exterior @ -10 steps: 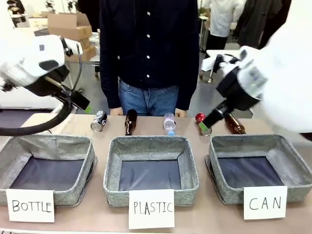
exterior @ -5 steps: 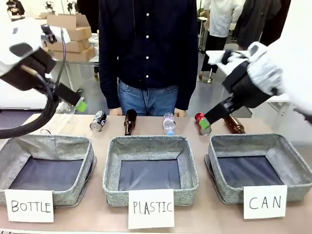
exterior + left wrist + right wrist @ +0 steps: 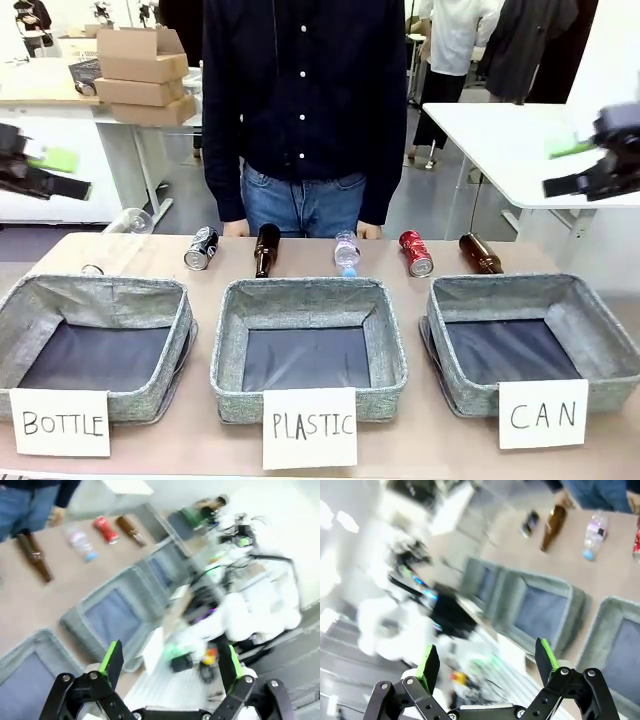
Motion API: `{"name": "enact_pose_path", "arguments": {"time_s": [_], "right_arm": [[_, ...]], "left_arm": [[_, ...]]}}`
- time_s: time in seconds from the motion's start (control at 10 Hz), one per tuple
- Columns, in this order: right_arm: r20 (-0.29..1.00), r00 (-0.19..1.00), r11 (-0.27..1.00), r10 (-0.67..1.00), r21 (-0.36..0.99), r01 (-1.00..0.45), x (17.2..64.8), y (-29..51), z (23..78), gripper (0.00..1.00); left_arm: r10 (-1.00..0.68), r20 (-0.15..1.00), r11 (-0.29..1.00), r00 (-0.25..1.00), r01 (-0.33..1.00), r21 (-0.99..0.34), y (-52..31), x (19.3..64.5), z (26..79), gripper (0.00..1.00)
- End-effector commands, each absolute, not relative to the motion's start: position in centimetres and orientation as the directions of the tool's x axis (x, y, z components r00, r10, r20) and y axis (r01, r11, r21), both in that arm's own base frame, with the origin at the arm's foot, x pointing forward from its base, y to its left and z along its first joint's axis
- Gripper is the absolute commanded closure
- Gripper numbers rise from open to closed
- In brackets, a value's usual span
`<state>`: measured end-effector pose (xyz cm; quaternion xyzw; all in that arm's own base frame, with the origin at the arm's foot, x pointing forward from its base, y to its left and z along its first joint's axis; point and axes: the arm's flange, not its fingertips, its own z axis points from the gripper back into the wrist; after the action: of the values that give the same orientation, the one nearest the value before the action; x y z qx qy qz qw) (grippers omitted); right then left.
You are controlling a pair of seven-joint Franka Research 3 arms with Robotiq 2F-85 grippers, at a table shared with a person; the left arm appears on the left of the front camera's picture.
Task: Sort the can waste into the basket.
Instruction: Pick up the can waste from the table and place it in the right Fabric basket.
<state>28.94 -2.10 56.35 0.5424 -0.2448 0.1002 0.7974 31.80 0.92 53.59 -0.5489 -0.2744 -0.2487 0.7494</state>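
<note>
Red can (image 3: 415,253) lies on its side on the tabletop (image 3: 305,262), just behind the far wall of the CAN basket (image 3: 500,288). The black can (image 3: 202,247) lies far to the other side, behind the BOTTLE basket (image 3: 100,290). Both end effectors are high and well apart from the row: the left end effector (image 3: 58,172) at the left border, the right end effector (image 3: 572,167) at the right border. Each one has its jaws fully spread and holds nothing.

I think several things can go wrong from here. The cans are round and lie down, so a finger that touches one side first can make a can roll away. A brown bottle (image 3: 481,253) is just beside the red can, and a second brown bottle (image 3: 266,250) is near the black can, so a wide reach can knock them or take the wrong thing. The black can has the longest way, over one wrong basket, and a weak hold can drop it there.

All three baskets, also the PLASTIC basket (image 3: 310,290), are empty; only dark lining shows inside
</note>
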Motion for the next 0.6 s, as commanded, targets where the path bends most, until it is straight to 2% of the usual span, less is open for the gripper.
{"name": "enact_pose_path", "arguments": {"time_s": [0.0, 0.1, 0.2, 0.3, 0.4, 0.5], "right_arm": [[0.267, 0.808, 0.073, -0.526, 0.960, -0.270, 26.2, -1.4, 51.8, 0.00], [0.265, 0.807, 0.086, -0.527, 0.962, -0.260, 26.3, -1.4, 51.7, 0.00], [0.253, 0.805, 0.169, -0.537, 0.967, -0.192, 26.5, -0.9, 51.6, 0.00], [0.339, 0.866, 0.184, -0.369, 0.939, -0.289, 29.8, -5.8, 56.3, 0.00], [0.339, 0.866, 0.184, -0.369, 0.939, -0.289, 29.8, -5.8, 56.3, 0.00], [0.339, 0.866, 0.184, -0.369, 0.939, -0.289, 29.8, -5.8, 56.3, 0.00]], "left_arm": [[0.123, 0.510, 0.061, 0.851, 0.507, -0.860, -0.8, 31.7, 50.8, 0.00], [0.119, 0.508, 0.051, 0.853, 0.506, -0.861, -1.4, 32.3, 50.6, 0.00], [0.143, 0.500, 0.080, 0.854, 0.493, -0.866, -1.9, 33.3, 50.6, 0.00], [0.102, 0.435, 0.293, 0.895, 0.391, -0.872, -3.6, 34.8, 50.0, 0.00], [0.139, 0.504, 0.023, 0.852, 0.506, -0.862, 0.3, 33.9, 51.3, 0.00], [0.139, 0.504, 0.023, 0.852, 0.506, -0.862, 0.3, 33.9, 51.3, 0.00]]}}
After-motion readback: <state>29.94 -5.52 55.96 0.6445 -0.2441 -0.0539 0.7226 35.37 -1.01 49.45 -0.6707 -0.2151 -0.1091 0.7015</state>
